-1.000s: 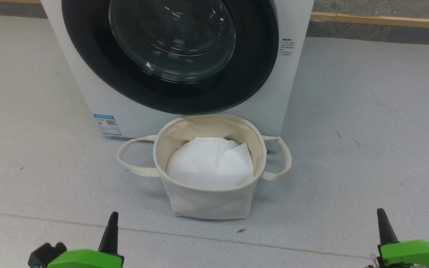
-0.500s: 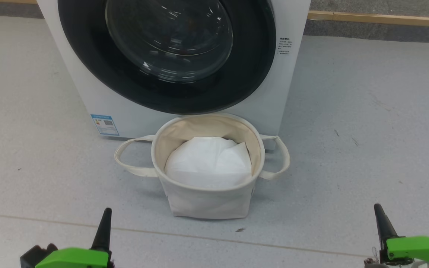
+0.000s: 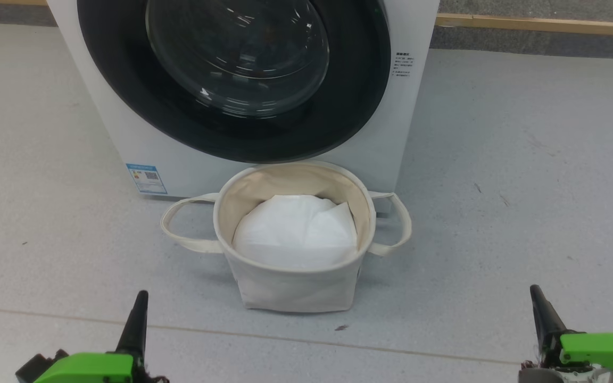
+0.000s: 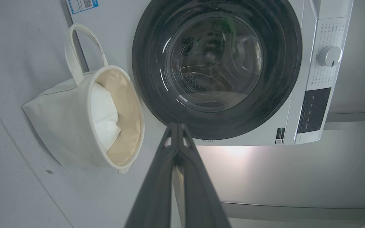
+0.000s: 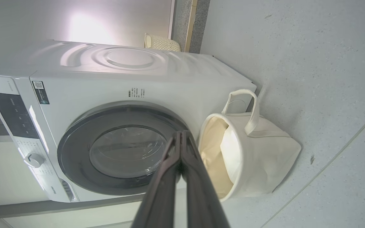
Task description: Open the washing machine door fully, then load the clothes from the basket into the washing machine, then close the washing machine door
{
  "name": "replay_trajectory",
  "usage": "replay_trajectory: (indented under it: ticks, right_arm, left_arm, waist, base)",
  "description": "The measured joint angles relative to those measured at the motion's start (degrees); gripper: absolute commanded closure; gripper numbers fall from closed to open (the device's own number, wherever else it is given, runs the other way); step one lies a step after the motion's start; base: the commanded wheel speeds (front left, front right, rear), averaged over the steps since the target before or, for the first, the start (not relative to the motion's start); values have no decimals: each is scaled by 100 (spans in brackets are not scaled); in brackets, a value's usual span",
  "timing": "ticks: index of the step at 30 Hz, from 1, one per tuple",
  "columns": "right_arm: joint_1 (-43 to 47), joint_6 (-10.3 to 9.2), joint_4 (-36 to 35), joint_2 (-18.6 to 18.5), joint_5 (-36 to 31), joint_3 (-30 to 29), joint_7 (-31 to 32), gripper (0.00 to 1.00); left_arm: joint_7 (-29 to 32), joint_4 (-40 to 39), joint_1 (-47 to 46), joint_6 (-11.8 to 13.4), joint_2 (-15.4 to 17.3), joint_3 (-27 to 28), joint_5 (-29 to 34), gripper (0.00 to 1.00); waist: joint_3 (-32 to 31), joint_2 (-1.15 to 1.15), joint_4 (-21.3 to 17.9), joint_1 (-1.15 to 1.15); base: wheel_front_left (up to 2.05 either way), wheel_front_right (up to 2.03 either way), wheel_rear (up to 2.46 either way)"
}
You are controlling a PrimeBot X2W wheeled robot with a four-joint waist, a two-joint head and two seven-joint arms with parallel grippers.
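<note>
The floor (image 3: 524, 186) is the widest thing before us, pale grey and open beyond both sets of fingertips, with a thin seam (image 3: 72, 318) crossing it. Far past the fingertips stands the washing machine (image 3: 407, 133). Its door (image 3: 237, 69) lies flush against the front, the black rim closed all round.

Between the fingertips and the machine, about midway between our two grippers, sits the basket (image 3: 290, 290), its far rim almost under the door's lower edge. Inside it we see the plain white sheet (image 3: 293, 234) and no clothes. We cannot make any out behind the glass either. We judge that loading and closing are done and that little or nothing is left, unless the door proves unlatched.

The left gripper (image 3: 139, 308) and right gripper (image 3: 538, 300) hang low, well apart from the basket, each with its fingers pressed together and holding nothing.

There is open floor to the outer side of each gripper. The tight spots lie ahead of the fingertips. The basket's loop handles (image 3: 179, 234) stick out to either side, and we judge the door would sweep just above the basket's rim if it were swung.
</note>
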Motion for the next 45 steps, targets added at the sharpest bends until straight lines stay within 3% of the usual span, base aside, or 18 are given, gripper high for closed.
replay_trajectory:
  ticks: [15,45]
  right_arm:
    - [-129,0,1,-2,914,-27,247,100]
    - [-129,0,1,-2,931,-30,247,100]
  left_arm:
    - [219,-160,0,-75,0,271,-921,100]
    - [219,-171,1,-75,0,278,-940,100]
  waist:
    - [14,0,-48,0]
    - [14,0,-47,0]
  base:
    - [0,0,0]
    - [0,0,0]
